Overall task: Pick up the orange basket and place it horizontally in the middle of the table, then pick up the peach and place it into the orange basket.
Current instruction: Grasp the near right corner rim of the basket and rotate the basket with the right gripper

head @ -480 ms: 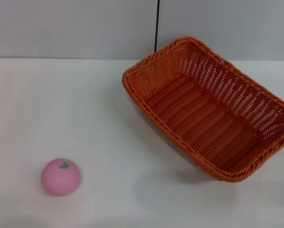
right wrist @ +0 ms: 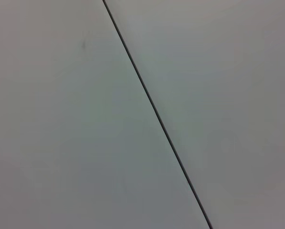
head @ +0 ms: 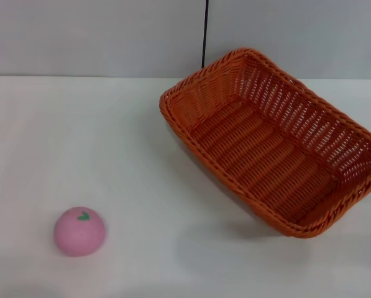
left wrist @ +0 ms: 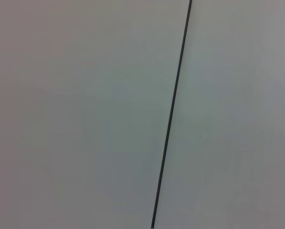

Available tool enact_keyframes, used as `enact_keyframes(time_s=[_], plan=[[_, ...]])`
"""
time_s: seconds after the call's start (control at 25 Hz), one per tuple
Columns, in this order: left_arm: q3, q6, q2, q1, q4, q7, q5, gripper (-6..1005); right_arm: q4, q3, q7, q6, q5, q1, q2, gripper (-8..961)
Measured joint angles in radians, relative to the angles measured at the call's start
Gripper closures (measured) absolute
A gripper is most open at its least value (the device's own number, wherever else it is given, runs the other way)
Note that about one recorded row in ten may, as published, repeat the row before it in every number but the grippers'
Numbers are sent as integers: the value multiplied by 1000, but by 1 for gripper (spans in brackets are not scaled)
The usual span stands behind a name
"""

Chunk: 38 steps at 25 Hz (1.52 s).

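The orange basket (head: pixel 275 141) lies on the white table (head: pixel 110 143) at the right, turned diagonally, with one corner toward the back wall and its long side running to the front right; nothing is inside it. The peach (head: pixel 79 231) rests on the table at the front left, its green leaf mark facing up. Neither gripper shows in the head view. Both wrist views show only a grey wall panel with a thin dark seam.
A grey wall with a vertical dark seam (head: pixel 205 34) rises behind the table's back edge. A broad stretch of bare tabletop lies between the peach and the basket.
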Motion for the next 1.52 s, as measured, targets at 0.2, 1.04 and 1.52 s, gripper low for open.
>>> enact_keyframes(time_s=[0.2, 1.04, 1.52], plan=[[0, 0, 0, -4, 1, 0, 0, 162, 0, 0, 0, 0, 0, 1, 0, 375], [0, 1, 0, -6, 0, 0, 0, 167, 0, 0, 0, 5, 0, 6, -2, 402], [0, 0, 2, -8, 5, 0, 0, 170, -509, -50, 550, -1, -300, -75, -7, 417]])
